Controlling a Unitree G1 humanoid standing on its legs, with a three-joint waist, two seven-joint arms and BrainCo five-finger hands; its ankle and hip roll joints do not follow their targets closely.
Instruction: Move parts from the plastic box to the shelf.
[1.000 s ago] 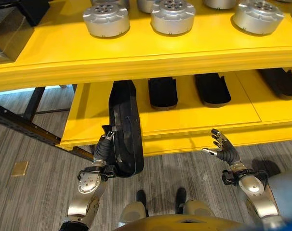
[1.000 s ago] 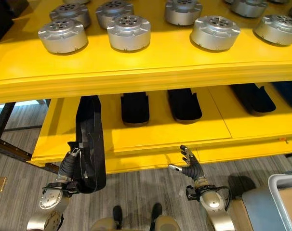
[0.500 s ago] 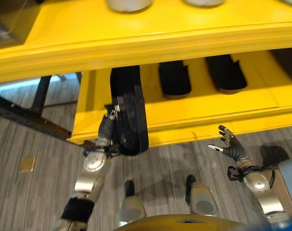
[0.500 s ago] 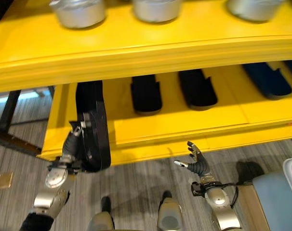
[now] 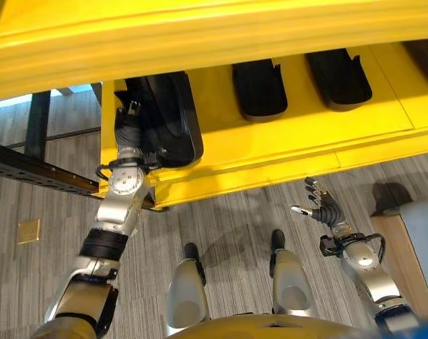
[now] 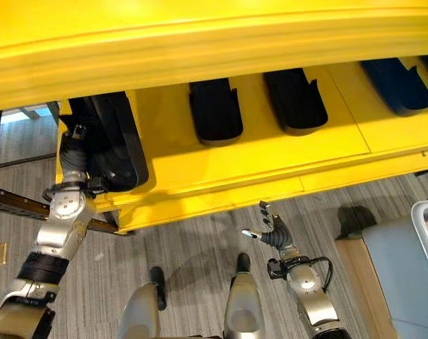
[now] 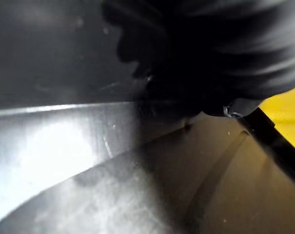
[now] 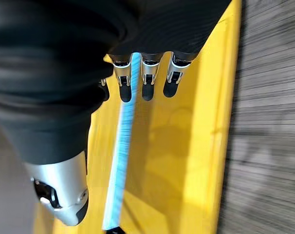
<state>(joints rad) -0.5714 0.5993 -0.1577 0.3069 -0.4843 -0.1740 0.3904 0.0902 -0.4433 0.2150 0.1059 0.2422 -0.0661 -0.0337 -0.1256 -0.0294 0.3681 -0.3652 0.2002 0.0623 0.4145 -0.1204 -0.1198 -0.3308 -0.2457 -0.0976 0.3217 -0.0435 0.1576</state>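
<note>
Left hand (image 5: 129,131): fingers hidden behind black part (image 5: 168,123). Upper shelf (image 5: 200,35): cut off by picture edge.

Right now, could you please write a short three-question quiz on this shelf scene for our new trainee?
1. True or false: the right hand holds a black part.
2. Which hand is at the black part on the lower yellow shelf? A) the left hand B) the right hand C) neither
3. Fill in: the right hand hangs over the ____, in front of the shelf edge.

Key:
1. False; its fingers are straight and hold nothing.
2. A; the part lies at the shelf's left end, beside two other black parts further right.
3. floor.
</note>
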